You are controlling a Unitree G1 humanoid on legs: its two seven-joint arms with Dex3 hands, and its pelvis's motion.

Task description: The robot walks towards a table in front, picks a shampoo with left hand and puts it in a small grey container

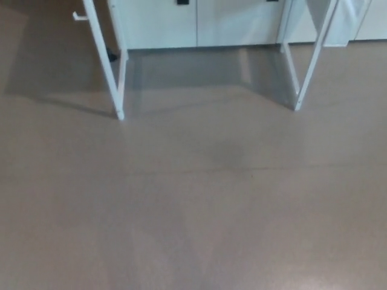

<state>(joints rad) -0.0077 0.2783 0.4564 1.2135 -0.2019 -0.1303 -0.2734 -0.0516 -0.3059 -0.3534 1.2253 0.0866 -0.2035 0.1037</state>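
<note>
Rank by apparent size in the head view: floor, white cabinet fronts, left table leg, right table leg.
1. floor
2. white cabinet fronts
3. left table leg and right table leg: they look alike, so no ranking between them.

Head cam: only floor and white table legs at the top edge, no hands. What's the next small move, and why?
Probably a short step straight forward, towards the gap between the table legs. They stand at the far top of the view with bare floor in between, white cabinets behind them. The tabletop, shampoo and container are out of frame and neither hand shows, so reaching looks premature.
</note>
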